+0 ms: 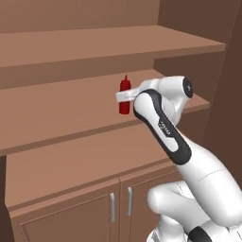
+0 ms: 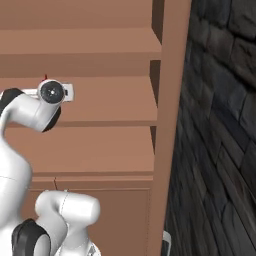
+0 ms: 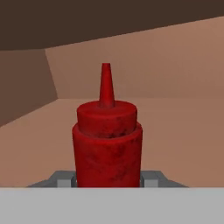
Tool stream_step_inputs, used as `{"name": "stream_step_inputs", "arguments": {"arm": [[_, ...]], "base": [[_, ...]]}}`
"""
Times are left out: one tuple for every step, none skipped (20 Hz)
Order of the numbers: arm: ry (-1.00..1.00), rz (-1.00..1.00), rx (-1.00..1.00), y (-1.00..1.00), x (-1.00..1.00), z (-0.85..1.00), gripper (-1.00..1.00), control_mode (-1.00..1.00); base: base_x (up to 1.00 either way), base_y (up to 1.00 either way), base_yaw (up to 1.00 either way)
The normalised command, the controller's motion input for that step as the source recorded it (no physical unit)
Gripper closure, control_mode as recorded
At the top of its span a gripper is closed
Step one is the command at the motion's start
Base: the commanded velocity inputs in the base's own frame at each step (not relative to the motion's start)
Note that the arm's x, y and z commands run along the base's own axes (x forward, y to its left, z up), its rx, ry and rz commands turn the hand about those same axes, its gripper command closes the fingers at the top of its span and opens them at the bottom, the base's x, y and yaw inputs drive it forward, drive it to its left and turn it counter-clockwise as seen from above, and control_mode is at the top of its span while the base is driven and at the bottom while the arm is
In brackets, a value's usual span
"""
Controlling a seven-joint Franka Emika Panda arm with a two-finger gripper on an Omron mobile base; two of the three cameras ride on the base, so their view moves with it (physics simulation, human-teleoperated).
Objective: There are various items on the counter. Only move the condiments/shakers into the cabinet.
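Note:
A plain dark red squeeze bottle with a pointed nozzle stands upright over the middle shelf of the brown wooden cabinet. My gripper is shut on the bottle's body from the right. In the hand view the bottle rises close in front, with my gripper clasping its lower part, one grey fingertip on each side. I cannot tell whether the bottle's base touches the shelf. In the right base view just the red nozzle tip peeks above my wrist. The counter is out of view.
Another shelf runs above the bottle and a deeper ledge lies below it. Two lower doors with silver bar handles are shut. The cabinet's side post and a dark stone wall stand to the right.

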Motion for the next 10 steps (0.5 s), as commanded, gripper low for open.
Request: {"name": "stream_step_inputs", "arguments": {"arm": [[0.08,-0.07,-0.02,0.0,0.29,-0.46,1.0,-1.0],[0.07,-0.06,-0.03,0.0,0.31,-0.42,1.0,-1.0],[0.07,-0.06,-0.03,0.0,0.37,-0.37,1.0,-1.0],[0.05,-0.06,-0.03,0.0,0.4,-0.29,1.0,-1.0],[0.03,-0.06,-0.03,0.0,0.41,-0.25,1.0,-1.0],[0.0,-0.06,-0.04,0.0,0.45,-0.19,1.0,-1.0],[0.0,-0.06,-0.03,0.0,0.46,-0.14,1.0,-1.0],[0.0,-0.06,-0.02,0.0,0.47,-0.14,1.0,-1.0],[0.0,-0.07,0.0,0.0,0.45,-0.11,1.0,-1.0],[-0.01,-0.07,0.0,0.0,0.44,-0.09,1.0,-1.0]], "base": [[0.0,0.0,0.0],[0.0,0.0,0.0],[0.0,0.0,0.0],[0.0,0.0,0.0],[0.0,0.0,0.0],[0.0,0.0,0.0],[0.0,0.0,0.0],[0.0,0.0,0.0],[0.0,0.0,0.0],[0.0,0.0,0.0]]}}
